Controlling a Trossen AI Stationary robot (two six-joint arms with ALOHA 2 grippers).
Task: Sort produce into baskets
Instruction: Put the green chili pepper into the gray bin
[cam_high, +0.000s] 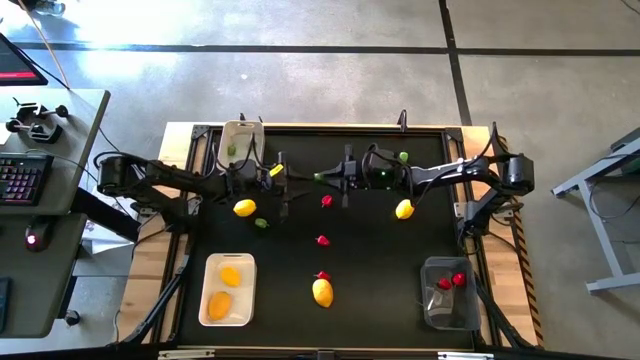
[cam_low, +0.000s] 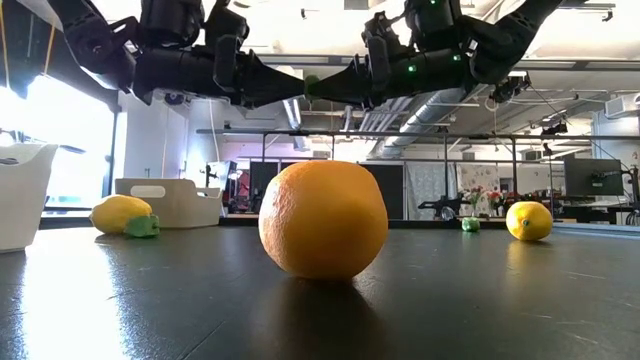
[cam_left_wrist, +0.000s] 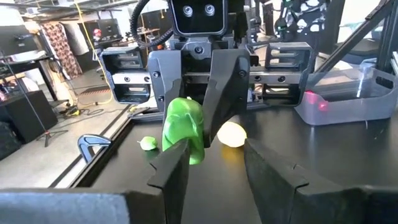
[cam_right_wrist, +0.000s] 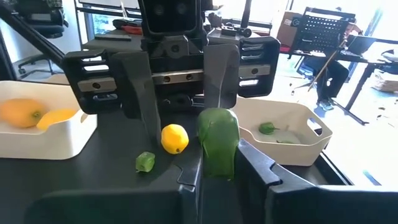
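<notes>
A green piece (cam_high: 319, 177) hangs in the air over the far middle of the table, between my two grippers, which meet tip to tip. My right gripper (cam_right_wrist: 219, 160) comes from the table's right and is shut on it. My left gripper (cam_left_wrist: 214, 149) comes from the left and stands open, the tip of one finger in line with the piece (cam_left_wrist: 183, 130). On the table lie yellow ovals (cam_high: 244, 208) (cam_high: 404, 209) (cam_high: 322, 292), red pieces (cam_high: 326, 201) (cam_high: 322, 241) and a green piece (cam_high: 261, 223). My right gripper pinches the green piece between its two fingers, at the end that faces the table's right (cam_right_wrist: 217, 167). The fingers lie level, coming from the table's right. The piece is lifted clear, high above the table. My left gripper: one finger (cam_left_wrist: 174, 168) stands close beside the piece; whether it touches, I cannot tell.
A white tray (cam_high: 212, 300) with two yellow ovals sits near left. A beige tub (cam_high: 240, 128) with green pieces stands far left. A clear bin (cam_high: 440, 310) with red pieces is near right. Another green piece (cam_high: 403, 157) lies far right.
</notes>
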